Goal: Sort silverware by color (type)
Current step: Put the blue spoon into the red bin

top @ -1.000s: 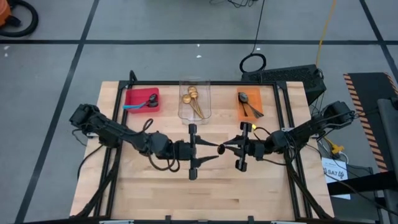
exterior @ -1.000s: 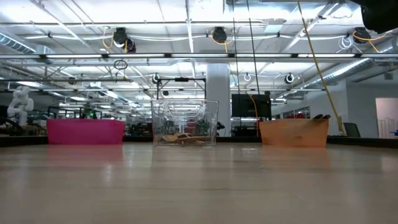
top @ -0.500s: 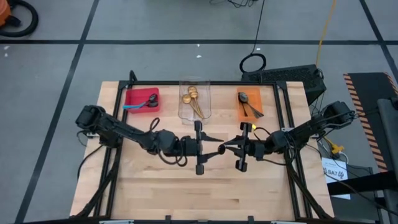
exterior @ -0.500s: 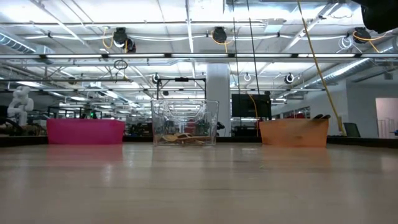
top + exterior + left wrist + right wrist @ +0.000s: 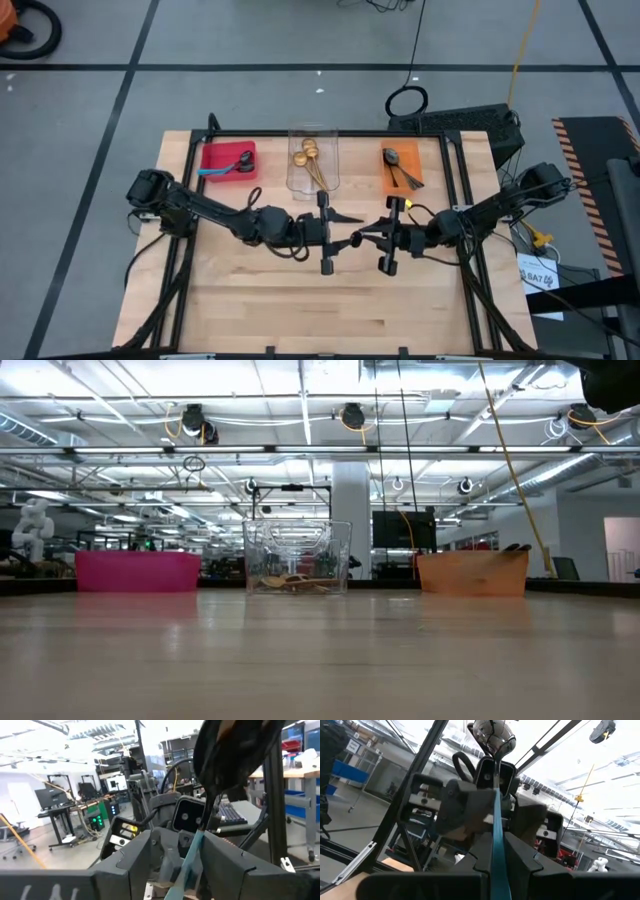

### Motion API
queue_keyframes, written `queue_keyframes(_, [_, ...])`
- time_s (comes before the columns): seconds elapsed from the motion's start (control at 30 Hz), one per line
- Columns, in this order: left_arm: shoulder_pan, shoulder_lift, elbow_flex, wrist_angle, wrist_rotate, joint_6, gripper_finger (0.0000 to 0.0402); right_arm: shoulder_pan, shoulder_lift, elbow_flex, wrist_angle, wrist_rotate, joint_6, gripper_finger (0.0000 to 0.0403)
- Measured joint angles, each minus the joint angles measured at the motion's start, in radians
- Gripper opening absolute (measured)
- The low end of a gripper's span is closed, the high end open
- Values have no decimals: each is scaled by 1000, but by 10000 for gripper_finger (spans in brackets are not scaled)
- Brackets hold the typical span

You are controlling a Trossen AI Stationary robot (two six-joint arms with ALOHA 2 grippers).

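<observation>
A spoon with a light blue handle and dark bowl (image 5: 355, 240) hangs above the middle of the table, with my right gripper (image 5: 366, 237) shut on it. My left gripper (image 5: 349, 232) faces it from the table's left, open. Its fingers stand on either side of the spoon's bowl end (image 5: 235, 755), and I see no touch. At the far edge, a red bin (image 5: 228, 160) holds blue-handled spoons, a clear bin (image 5: 313, 160) holds gold ones, and an orange bin (image 5: 402, 168) holds dark ones. My right gripper pinches the spoon's blue handle (image 5: 496, 847) between its two fingers. The fingers come from the table's right, slanting slightly up. The spoon stands upright in the fingertips, bowl (image 5: 492, 732) up, lifted clear of the table.
Bare wooden tabletop (image 5: 300, 310) lies in front of both arms. The low view shows the red bin (image 5: 138, 571), the clear bin (image 5: 297, 557) and the orange bin (image 5: 472, 573) in a row along the far edge. A black frame borders the table.
My left gripper has moved toward the table's right, closing in on the right gripper and the spoon. It has stayed open, and its fingers now flank the spoon's bowl end. The spoon has kept still.
</observation>
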Motion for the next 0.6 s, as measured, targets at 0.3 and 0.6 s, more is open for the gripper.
queue_keyframes(0.3, [-3,-3,0,11,4,15,50,0,0,0,-1,5,0,24])
queue_keyframes(0.6, [-2,-4,0,-18,-24,-1,10,1,0,0,2,27,24,71])
